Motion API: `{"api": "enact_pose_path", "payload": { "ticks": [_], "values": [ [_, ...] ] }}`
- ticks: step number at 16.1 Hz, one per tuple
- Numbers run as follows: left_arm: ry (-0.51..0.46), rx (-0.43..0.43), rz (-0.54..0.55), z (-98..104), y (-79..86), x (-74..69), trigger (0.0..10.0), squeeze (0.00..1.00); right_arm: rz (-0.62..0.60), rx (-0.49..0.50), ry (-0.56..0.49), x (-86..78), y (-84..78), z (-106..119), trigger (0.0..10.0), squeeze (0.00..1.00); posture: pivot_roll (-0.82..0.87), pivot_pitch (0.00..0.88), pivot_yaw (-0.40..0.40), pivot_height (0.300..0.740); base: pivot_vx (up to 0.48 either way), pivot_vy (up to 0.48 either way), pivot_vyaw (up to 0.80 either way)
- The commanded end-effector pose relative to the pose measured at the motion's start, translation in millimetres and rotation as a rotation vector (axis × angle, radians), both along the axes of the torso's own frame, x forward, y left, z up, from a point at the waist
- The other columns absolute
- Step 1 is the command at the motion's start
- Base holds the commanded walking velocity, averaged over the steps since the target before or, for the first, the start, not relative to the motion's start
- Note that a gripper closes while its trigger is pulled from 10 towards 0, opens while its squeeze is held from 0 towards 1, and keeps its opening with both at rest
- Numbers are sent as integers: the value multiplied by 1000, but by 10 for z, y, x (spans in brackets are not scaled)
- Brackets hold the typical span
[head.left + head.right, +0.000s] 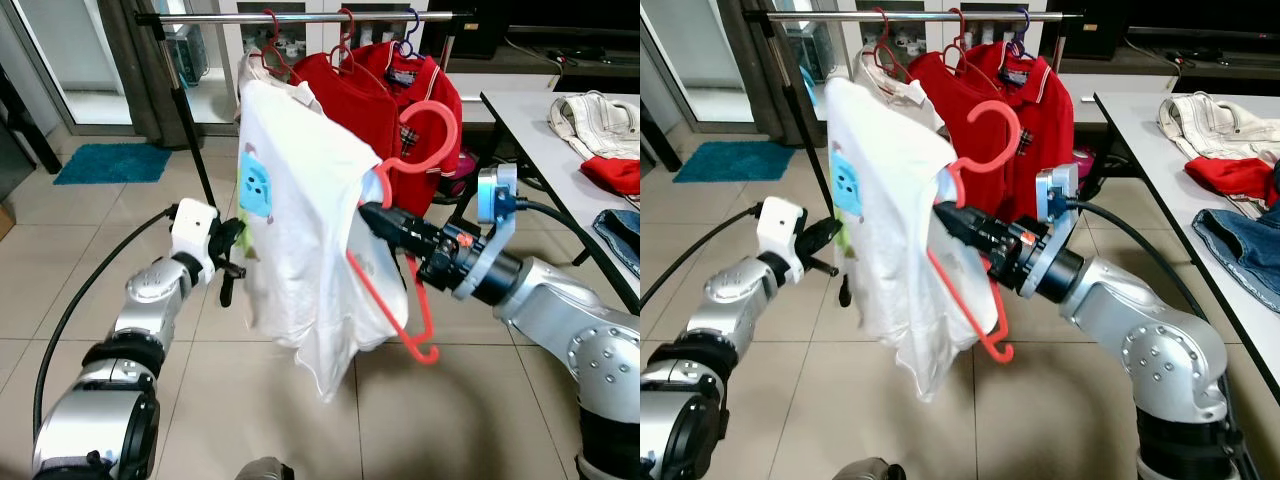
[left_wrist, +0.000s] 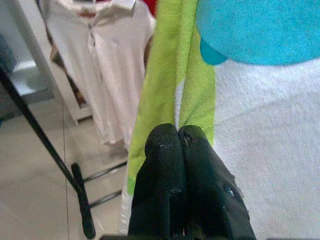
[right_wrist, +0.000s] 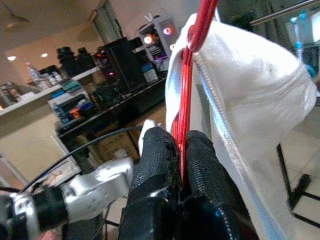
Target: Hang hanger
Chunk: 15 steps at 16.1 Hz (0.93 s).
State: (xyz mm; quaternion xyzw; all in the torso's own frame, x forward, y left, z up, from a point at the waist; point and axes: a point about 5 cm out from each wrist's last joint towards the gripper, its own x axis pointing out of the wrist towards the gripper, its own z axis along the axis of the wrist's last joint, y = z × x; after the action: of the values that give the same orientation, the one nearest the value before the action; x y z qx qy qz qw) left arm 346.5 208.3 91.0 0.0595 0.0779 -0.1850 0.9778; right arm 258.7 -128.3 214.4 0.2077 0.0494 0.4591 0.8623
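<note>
Rug [image 1: 112,161], blue, on the tiled floor at far left, beside a dark rack upright.

Left gripper [image 1: 232,262]: arm reaches forward from lower left, wrist level, fingers [image 2: 172,170] pressed together with no gap, their tips against the left edge of the white garment where a lime-green strip [image 2: 170,75] runs; whether cloth is pinched between them cannot be told.

White T-shirt [image 1: 300,230]: draped in mid-air between the two arms, in front of the rail; a light-blue printed patch [image 1: 256,186] on its left side, no legible writing.

Red hanger [image 1: 410,150]: carries the white T-shirt, hook up and free, below and in front of the rail, not yet on it; lower bar [image 1: 395,310] slants down to the right.

Right gripper [image 1: 375,218]: arm comes in from lower right, forearm angled up and leftward, fingers [image 3: 155,160] clamped on the red hanger's shank just under the hook.

Clothes rail [image 1: 300,17]: horizontal along the top, holding a pale shirt [image 1: 265,75] and a red polo shirt [image 1: 400,95] on hangers.

Table [image 1: 530,120]: white, at right edge, with folded clothes in white [image 1: 595,120], red [image 1: 615,172] and denim [image 1: 622,235] along its right side.
</note>
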Motion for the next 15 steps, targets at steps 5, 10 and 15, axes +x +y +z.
{"api": "enact_pose_path", "payload": {
  "ticks": [5, 10, 15],
  "values": [
    [149, 20, 14, -403, 13, -259, 0, 0, -121, -35, -119, 122, -39, 133, 10000, 0, -45, 0, 53, 740, 0, 0, 0],
    [281, 139, -42, -691, -70, -450, 0, 0, -245, -54, -157, 262, -90, 197, 10000, 0, -44, 0, 53, 740, 0, 0, 0],
    [322, 165, -69, -770, -113, -510, 0, 0, -288, -78, -168, 294, -126, 212, 10000, 0, -47, 0, 53, 740, 0, 0, 0]
  ]
}}
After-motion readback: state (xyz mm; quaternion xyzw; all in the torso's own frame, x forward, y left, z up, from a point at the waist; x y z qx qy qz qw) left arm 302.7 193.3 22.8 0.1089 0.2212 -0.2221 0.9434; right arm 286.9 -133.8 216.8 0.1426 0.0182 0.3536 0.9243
